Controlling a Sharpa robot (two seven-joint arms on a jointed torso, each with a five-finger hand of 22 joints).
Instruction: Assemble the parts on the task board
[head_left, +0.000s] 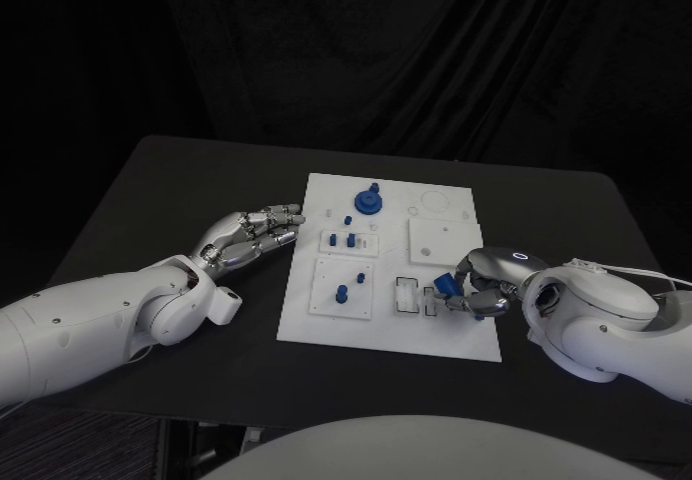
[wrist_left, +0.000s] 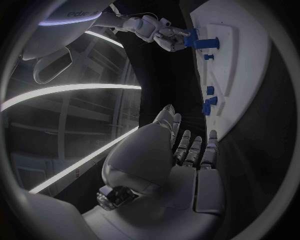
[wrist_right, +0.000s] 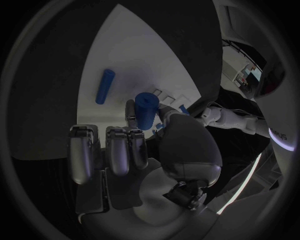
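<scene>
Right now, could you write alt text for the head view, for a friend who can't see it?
The right robot hand holds a small blue part over the near right of a white task board on a black table. The left robot hand hovers beside the board's left edge, holding nothing. Other blue pieces stand on the board.

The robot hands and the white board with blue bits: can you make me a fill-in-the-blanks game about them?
1. The right hand holds a small part whose colour is ____.
2. The left hand hovers over the black table beside the task board and holds ____.
3. The round blue part with a knob stands near the board's ____ edge, away from the robot.
4. The left hand's fingers point toward the ____.

Missing words: blue; nothing; far; task board
</scene>
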